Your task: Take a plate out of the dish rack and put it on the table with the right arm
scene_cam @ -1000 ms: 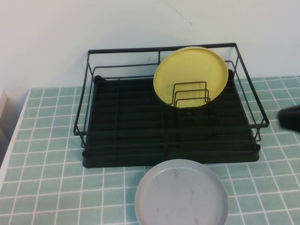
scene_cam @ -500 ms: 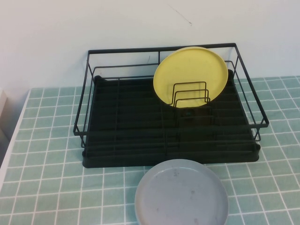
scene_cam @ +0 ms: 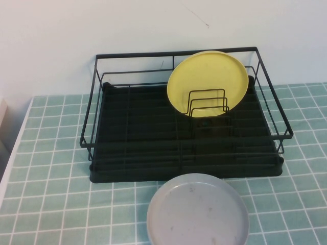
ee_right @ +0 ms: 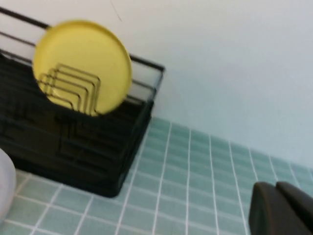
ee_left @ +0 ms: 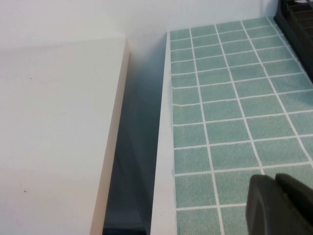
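The right gripper (ee_right: pixel 281 208) is showing only as a dark tip over tiles beside the rack (ee_right: pixel 122 161); I cannot tell whether it is open or closed, and it is holding nothing visible. The left gripper (ee_left: pixel 281 205) is hanging over the table's (ee_left: pixel 220 98) far left edge, its state equally unclear. The plate (scene_cam: pixel 198 210) is lying flat on the table just in front of the rack, so placement looks finished. The sensible move is retreating clear of the rack wire and the yellow plate (scene_cam: pixel 208 83).
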Controlling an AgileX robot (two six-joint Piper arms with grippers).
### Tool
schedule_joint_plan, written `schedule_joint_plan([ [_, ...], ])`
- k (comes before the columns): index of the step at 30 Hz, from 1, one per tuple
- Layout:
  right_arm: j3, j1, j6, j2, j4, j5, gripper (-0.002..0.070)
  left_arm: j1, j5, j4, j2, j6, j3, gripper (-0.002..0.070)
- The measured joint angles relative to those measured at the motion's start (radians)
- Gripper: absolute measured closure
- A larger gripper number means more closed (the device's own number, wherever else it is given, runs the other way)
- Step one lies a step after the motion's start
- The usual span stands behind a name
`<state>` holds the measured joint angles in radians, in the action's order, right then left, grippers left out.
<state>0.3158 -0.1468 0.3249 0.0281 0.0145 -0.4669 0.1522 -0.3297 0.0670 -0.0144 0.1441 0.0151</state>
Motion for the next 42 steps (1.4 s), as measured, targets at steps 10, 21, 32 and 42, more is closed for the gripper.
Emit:
schedule_joint_plan([
  [10,-0.261,0.066,-0.182,-0.002,0.088,0.081,0.0676,0.000,0.000,0.000,0.000,0.000,0.000,0.0678],
  [21,-0.343,0.171,-0.080,-0.039,0.012,0.148,0.0676,0.000,0.000,0.000,0.000,0.000,0.000,0.0678],
  [32,-0.339,0.173,-0.078,-0.039,0.033,0.131,0.0676,0.000,0.000,0.000,0.000,0.000,0.000,0.0678],
  [42,-0.339,0.173,-0.076,-0.039,0.033,0.131,0.0676,0.000,0.000,0.000,0.000,0.000,0.000,0.0678],
])
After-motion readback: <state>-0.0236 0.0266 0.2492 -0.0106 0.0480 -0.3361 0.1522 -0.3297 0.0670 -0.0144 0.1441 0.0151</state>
